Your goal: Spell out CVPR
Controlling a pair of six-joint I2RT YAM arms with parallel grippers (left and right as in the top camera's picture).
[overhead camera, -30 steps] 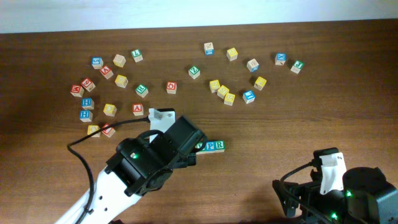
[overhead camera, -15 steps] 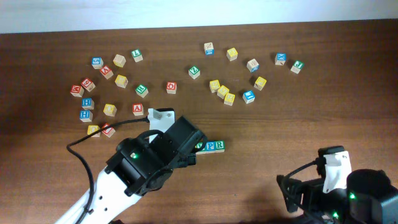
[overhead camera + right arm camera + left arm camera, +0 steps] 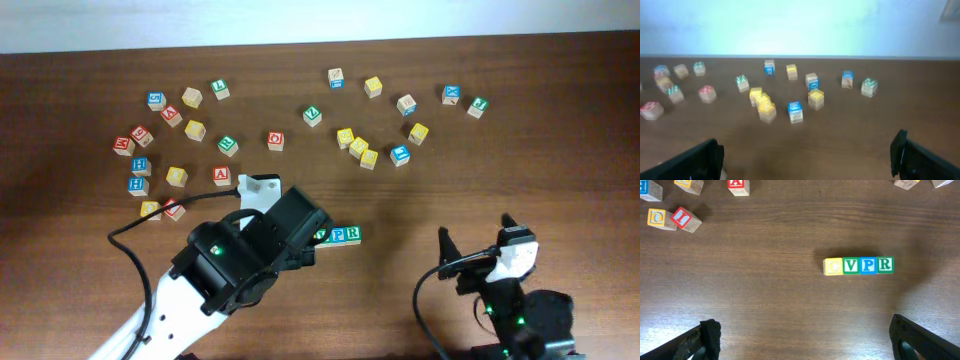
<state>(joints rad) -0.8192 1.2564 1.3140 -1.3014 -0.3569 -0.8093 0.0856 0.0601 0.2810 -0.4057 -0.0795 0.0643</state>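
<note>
Four letter cubes stand in a touching row in the left wrist view: yellow C [image 3: 833, 266], green V [image 3: 850, 265], blue P [image 3: 868, 265], green R [image 3: 884, 264]. In the overhead view the row's right end, P [image 3: 339, 236] and R [image 3: 352, 235], shows beside my left arm, which hides the rest. My left gripper [image 3: 802, 337] is open and empty, above bare table short of the row. My right gripper [image 3: 475, 245] is open and empty at the front right, also seen in the right wrist view [image 3: 807, 155].
Loose letter cubes lie scattered across the far half of the table: a left group [image 3: 175, 120] with red, blue and yellow faces, and a right group [image 3: 370, 150]. Red and yellow cubes [image 3: 675, 219] lie at the upper left of the left wrist view.
My right arm has swung so its gripper now points toward the far side of the table. The left arm and the cube row have not moved.
</note>
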